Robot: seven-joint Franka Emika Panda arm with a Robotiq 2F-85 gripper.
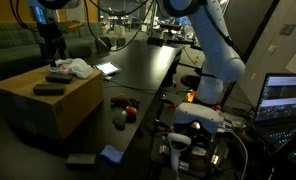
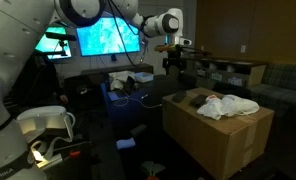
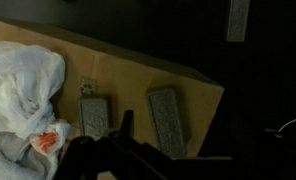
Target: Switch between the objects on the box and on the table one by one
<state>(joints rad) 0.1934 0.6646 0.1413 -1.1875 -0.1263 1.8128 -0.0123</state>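
Claw: the claw [image 1: 53, 52] is seen released, fingers spread with nothing gripped, and is hung above the cardboard box [image 1: 43, 115].
Bars against claw: a flat grey bar [image 3: 95, 113] and a second grey bar [image 3: 168, 120] are laid side by side on the box top. In the wrist view they are just under the claw [image 3: 103, 140] and not touched by it.
Bag against claw: a white plastic bag [image 3: 23, 90] is bunched on the box beside the bars, off to one side of the claw.
Desk items: a red roundish piece [image 1: 131, 112] and dark pieces [image 1: 118, 100] are set on the black desk [image 1: 148, 70], well apart from the claw.
Hard to make out: the fingertips are lost in shadow in the wrist view. A third bar [image 3: 238, 20] is cut off by the top edge. What the dark pieces are cannot be told.
Looks: the bag is crumpled, and an orange-red patch is shown in its folds. The box is plain tan.
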